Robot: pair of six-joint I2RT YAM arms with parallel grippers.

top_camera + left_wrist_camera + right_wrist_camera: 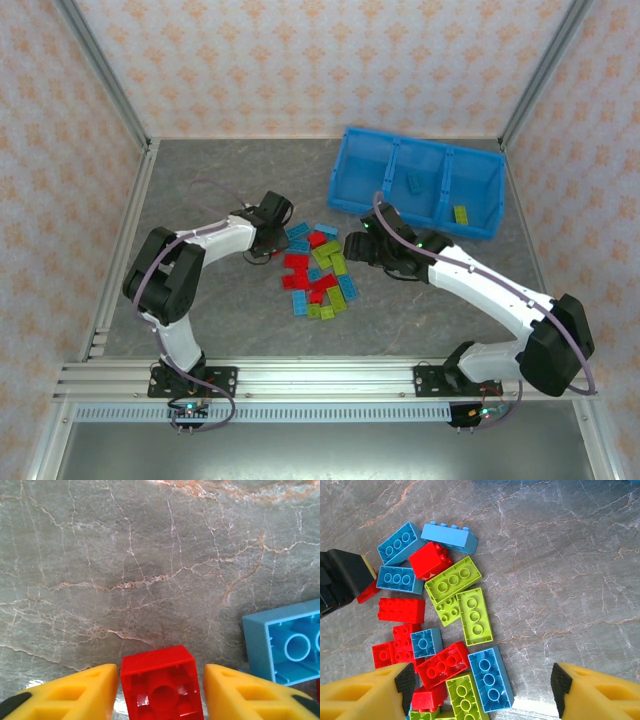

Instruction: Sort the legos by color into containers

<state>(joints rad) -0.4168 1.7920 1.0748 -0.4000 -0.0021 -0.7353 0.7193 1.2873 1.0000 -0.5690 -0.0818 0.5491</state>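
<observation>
While the left gripper [161, 676] flanks a small red plastic brick [161, 690] at the left edge of the loose brick pile [320, 275] — pinching or not, I cannot tell — that brick looks light, stiff, slick: squeeze its flat sides. Right gripper [482, 680] gapes empty over the pile — long blue plastic bin [420, 215] beyond.

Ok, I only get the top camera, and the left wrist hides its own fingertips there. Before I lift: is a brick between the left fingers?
Observer: Yes. The left wrist view shows a red brick, hollow underside toward the camera, between the left gripper's yellow fingers, which sit close against both its sides.
Operator: And the other arm?
Observer: Its wrist view shows the right gripper open and empty, hovering over a blue brick.
</observation>
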